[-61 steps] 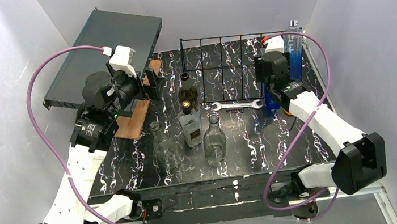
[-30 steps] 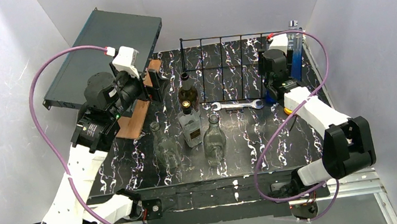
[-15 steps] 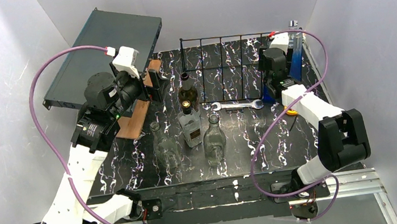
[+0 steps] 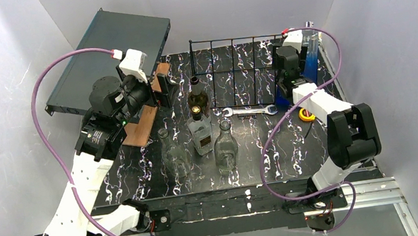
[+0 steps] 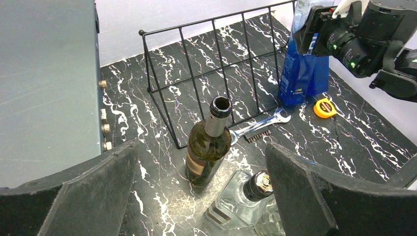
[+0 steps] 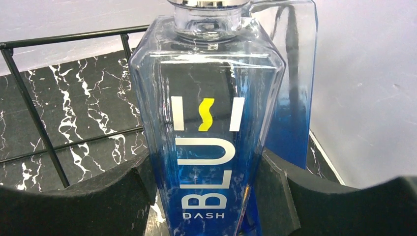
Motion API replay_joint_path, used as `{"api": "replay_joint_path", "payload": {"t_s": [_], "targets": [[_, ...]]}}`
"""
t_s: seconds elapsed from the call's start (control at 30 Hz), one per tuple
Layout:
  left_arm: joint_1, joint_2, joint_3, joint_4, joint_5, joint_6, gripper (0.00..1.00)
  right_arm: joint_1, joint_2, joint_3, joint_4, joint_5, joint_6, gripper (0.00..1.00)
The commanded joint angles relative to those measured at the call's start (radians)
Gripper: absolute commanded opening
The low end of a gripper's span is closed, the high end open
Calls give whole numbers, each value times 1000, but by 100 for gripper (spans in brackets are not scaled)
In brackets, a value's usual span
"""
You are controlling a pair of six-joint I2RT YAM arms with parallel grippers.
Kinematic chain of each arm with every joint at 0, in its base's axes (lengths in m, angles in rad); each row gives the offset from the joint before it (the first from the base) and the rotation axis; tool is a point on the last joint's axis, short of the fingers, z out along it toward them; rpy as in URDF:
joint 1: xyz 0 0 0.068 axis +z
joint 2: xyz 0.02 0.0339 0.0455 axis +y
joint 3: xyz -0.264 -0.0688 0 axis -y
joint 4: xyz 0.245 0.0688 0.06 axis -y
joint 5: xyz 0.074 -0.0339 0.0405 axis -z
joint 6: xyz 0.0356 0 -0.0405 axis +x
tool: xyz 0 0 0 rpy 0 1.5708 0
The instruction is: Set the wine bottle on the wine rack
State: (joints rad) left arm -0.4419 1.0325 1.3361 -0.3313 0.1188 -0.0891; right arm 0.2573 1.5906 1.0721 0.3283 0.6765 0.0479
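Though the wine bottle stands just in front of the wine rack, it is not yet on it. It is upright on the bench, neck open, before the rack's left slots.

Left pincer: fingers wide apart, nothing between the pads. Its wrist view centres on the bottle. I read this as a wait, with the arm held still above the bottle.

Square clear bottle sits close on the near side, so there is a risk of a knock on approach.

Right pincer straddles the tall blue bottle at the rack's right end. The pads flank its sides closely. I cannot tell whether they press. Likely purpose: to clear or steady it beside the rack.

Spanner lies flat at the rack's front foot, tape measure to the right of it.
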Motion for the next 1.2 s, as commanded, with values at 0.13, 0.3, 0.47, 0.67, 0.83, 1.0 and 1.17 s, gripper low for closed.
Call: {"api": "replay_joint_path", "payload": {"t_s": [0.13, 0.3, 0.47, 0.67, 0.83, 1.0, 1.17], "targets": [[-6, -18, 23, -9, -8, 13, 99, 2, 105, 74, -26, -35, -31, 1], [-7, -21, 23, -11, -17, 17, 99, -6, 141, 96, -12, -70, -44, 1], [-8, -23, 24, -11, -19, 18, 99, -18, 166, 114, -3, -91, -78, 1], [-12, -20, 27, -14, -17, 18, 99, -28, 174, 139, -13, -130, -91, 1], [-15, -20, 29, -15, -16, 19, 99, -33, 181, 138, -17, -138, -95, 1], [-17, -21, 27, -15, -19, 19, 99, -35, 193, 147, -31, -134, -94, 10], [-17, -22, 26, -15, -19, 19, 99, -36, 202, 164, -51, -130, -95, 25]]}}
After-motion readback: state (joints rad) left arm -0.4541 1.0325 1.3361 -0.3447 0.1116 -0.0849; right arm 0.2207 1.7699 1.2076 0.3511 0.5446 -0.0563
